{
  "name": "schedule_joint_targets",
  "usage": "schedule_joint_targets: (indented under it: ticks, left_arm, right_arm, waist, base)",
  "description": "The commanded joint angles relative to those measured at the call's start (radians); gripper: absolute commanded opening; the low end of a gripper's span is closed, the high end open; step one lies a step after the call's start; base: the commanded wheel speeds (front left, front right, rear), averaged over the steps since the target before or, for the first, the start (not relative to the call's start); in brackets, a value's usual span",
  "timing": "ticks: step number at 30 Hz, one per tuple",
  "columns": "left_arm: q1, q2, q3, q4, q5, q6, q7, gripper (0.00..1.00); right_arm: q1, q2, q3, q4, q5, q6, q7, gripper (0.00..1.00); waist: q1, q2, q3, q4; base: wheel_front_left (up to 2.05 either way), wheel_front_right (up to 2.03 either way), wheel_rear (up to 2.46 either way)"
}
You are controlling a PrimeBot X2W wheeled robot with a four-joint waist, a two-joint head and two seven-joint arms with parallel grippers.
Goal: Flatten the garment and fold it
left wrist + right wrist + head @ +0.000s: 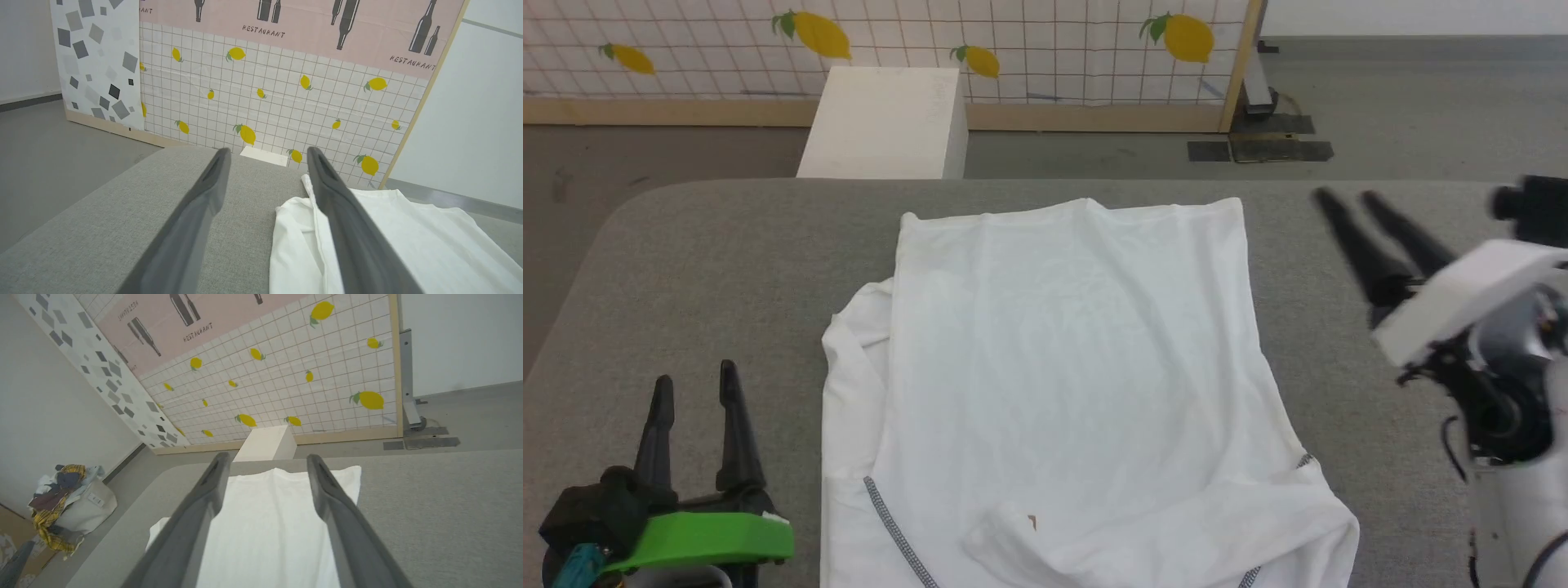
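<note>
The left jaws stand apart and empty, just beside the garment [1070, 367]'s near left edge, not touching it. The right jaws are also apart and empty, off the garment's far right corner. The garment lies spread on the grey counter [711, 261], its stitched shoulder seams at the near end. Beyond its far hem stands a white box [882, 122].

A grey fabric-covered table [686, 269] carries the white garment [1070, 367], lying mostly flat.
</note>
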Motion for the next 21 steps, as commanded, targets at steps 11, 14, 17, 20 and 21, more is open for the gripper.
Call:
schedule_joint_targets:
  ticks: [11,14,17,20,21]
  left_arm:
    - [-0.098,0.016,-0.047,0.099,-0.03,-0.007,0.085,1.0]
    - [-0.2,0.043,-0.077,0.147,-0.041,-0.007,0.173,1.0]
    - [-0.351,0.102,-0.114,0.226,-0.058,-0.007,0.311,1.0]
    - [-0.498,0.171,-0.142,0.311,-0.078,-0.007,0.461,1.0]
    - [-0.551,0.196,-0.147,0.348,-0.088,-0.007,0.53,1.0]
  right_arm:
    - [0.167,0.095,-0.323,-0.094,-0.195,-0.001,-0.106,1.0]
    - [0.182,0.105,-0.352,-0.13,-0.197,-0.001,-0.092,1.0]
    - [0.174,0.109,-0.358,-0.163,-0.195,-0.001,-0.068,1.0]
    - [0.157,0.111,-0.352,-0.192,-0.197,-0.001,-0.053,1.0]
    - [0.149,0.111,-0.348,-0.202,-0.198,-0.001,-0.049,1.0]
  waist:
    - [0.0001,0.0,0.053,-0.023]
    - [0.0001,0.0,0.091,-0.02]
    - [0.0001,0.0,0.145,-0.021]
    - [0.0001,0.0,0.198,-0.033]
    - [0.0001,0.0,0.217,-0.038]
  base:
    - [0.0,0.0,0.0]
    - [0.0,0.0,0.0]
    - [0.0,0.0,0.0]
    - [0.0,0.0,0.0]
    - [0.0,0.0,0.0]
